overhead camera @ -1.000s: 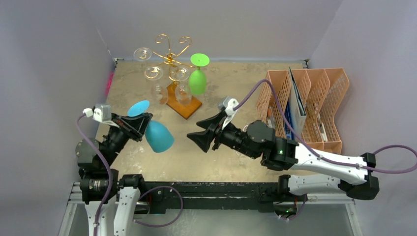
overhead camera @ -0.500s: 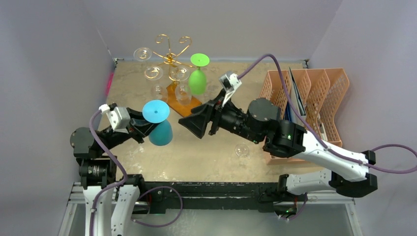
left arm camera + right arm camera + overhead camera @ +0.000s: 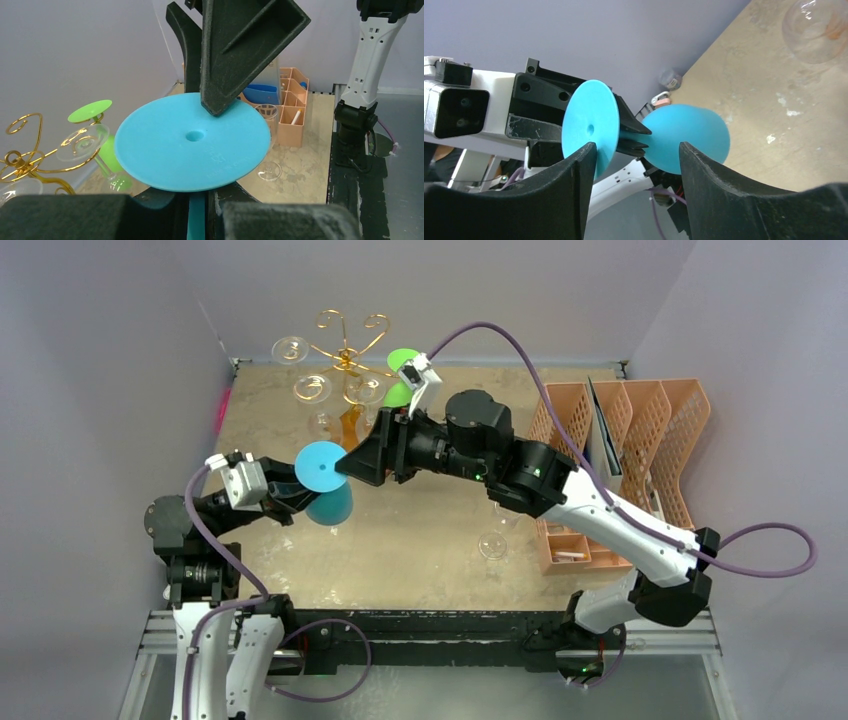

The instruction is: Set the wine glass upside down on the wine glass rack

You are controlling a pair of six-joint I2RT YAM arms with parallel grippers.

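The spread right pincer (image 3: 348, 466) has reached the blue wine glass (image 3: 318, 468), whose stem the left pincer (image 3: 288, 496) pinches. The orange mesh organizer (image 3: 668, 430) holds a blue folder (image 3: 602, 448).

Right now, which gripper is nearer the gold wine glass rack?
Right. The right gripper, open at the foot of the blue glass, is just before the rack; the left gripper, holding the stem, is farther off, leftward.

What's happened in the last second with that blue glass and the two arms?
The right gripper swung leftward, open, up to the foot of the blue wine glass. The left gripper, shut on its stem throughout, turned it foot-up. The wine glass rack, green glass and orange organizer stayed put.
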